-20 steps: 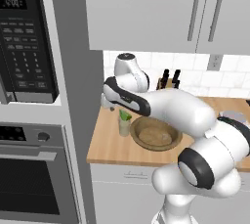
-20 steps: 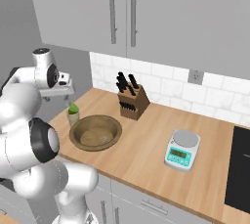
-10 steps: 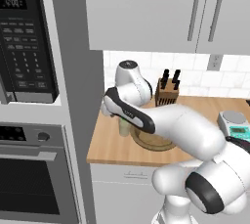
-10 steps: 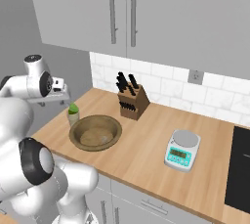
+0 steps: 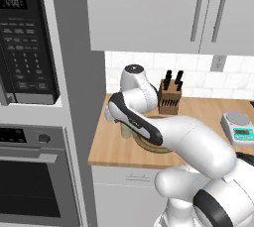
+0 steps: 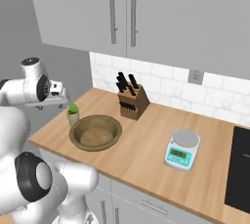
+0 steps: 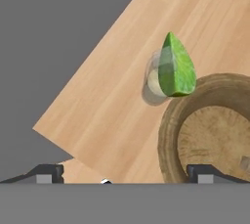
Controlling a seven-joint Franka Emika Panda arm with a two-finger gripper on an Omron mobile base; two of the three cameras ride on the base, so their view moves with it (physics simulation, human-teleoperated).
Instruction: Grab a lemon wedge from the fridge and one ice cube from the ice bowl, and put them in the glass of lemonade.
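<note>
lemon wedge (image 7: 176, 66) already perched on the glass of lemonade (image 7: 157, 77), so ice step in hand; next calls for dropping into the ice bowl (image 7: 171, 120) just beside. gripper (image 7: 124, 174) wide open, empty, glass above and ahead of the fingertips. right base view adds knife block (image 6: 133, 100) and scale (image 6: 182, 149)
</note>
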